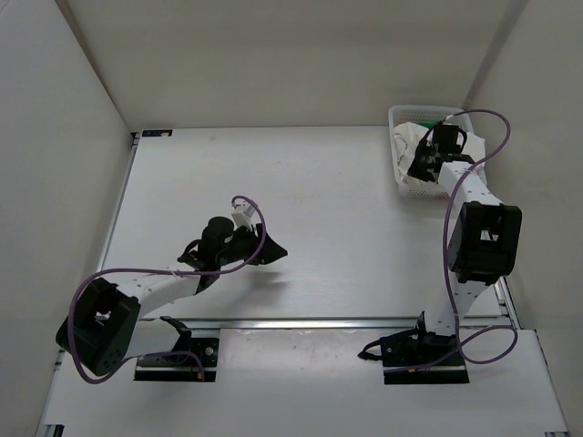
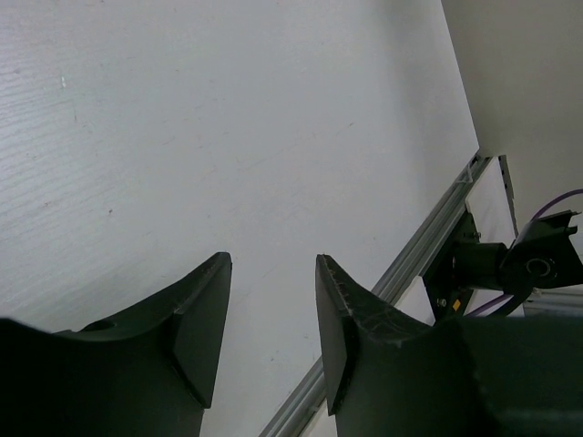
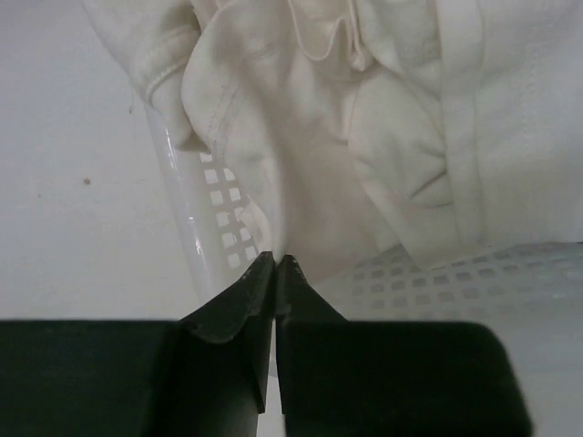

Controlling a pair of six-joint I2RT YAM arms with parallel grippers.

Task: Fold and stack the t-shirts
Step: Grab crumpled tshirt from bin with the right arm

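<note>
A cream-white t-shirt (image 3: 319, 118) lies crumpled in the white mesh basket (image 3: 214, 238) at the table's far right (image 1: 397, 175). Part of it (image 1: 409, 142) hangs over the basket's rim. A strip of the green t-shirt (image 1: 426, 121) shows at the back of the basket. My right gripper (image 3: 276, 259) reaches into the basket (image 1: 423, 162). Its jaws are pressed together on a raised fold of the cream-white cloth. My left gripper (image 2: 273, 266) hovers over the bare table left of centre (image 1: 272, 252), open, with nothing between its fingers.
White walls close in the table on the left, back and right. An aluminium rail (image 1: 346, 321) runs along the near edge in front of both arm bases. Purple cables loop from each arm (image 1: 250, 205).
</note>
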